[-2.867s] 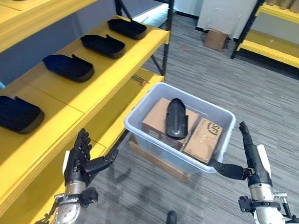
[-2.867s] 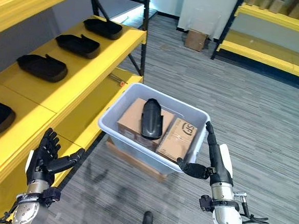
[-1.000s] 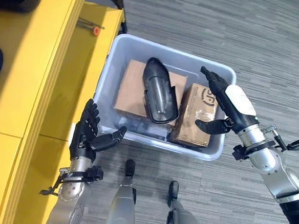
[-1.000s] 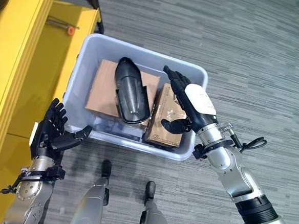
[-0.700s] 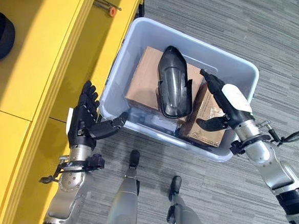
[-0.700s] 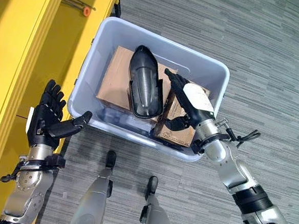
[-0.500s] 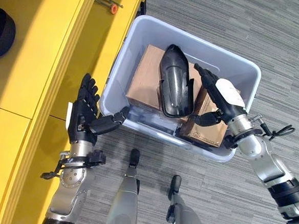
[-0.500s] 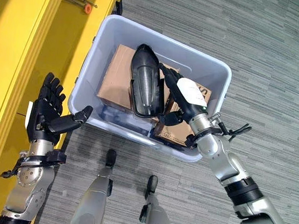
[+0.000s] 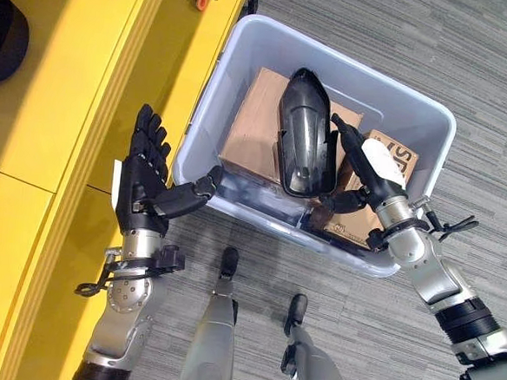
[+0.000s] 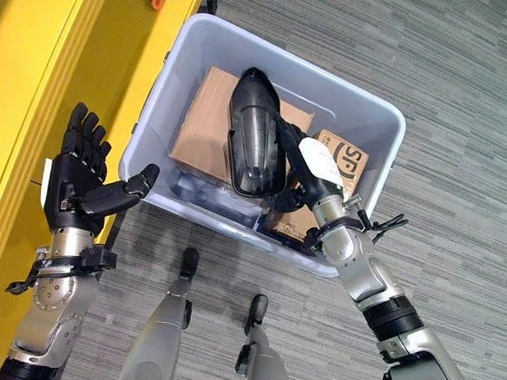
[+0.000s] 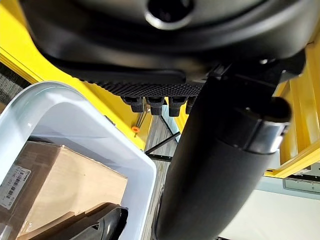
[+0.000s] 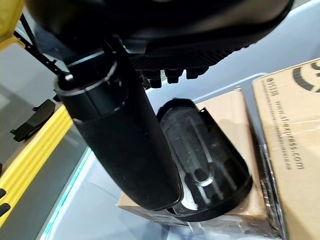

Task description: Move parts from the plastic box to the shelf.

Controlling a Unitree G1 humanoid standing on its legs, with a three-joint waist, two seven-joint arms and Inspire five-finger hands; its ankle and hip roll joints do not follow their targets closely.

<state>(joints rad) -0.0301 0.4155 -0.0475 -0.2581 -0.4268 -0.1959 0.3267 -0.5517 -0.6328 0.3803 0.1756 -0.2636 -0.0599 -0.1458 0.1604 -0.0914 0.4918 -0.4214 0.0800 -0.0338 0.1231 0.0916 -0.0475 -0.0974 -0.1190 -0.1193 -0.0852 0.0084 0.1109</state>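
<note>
Two cardboard boxes (image 9: 257, 142) sit in the plastic box (image 9: 207, 108), and the black part (image 9: 304, 150) lies across one, just beside my right hand (image 9: 364, 167). Its fingers (image 9: 343, 135) are straight, perhaps touching the part's edge. My left hand (image 9: 145, 187) is spread open outside the box wall, beside the yellow shelf (image 9: 58, 115).

Box top: open; plastic box (image 9: 428, 133) walls ring the black part (image 9: 304, 146).
Beside part: cardboard boxes (image 9: 257, 134) crowd it.
Shelf (image 9: 68, 99): yellow surface with black parts on it, close left.
</note>
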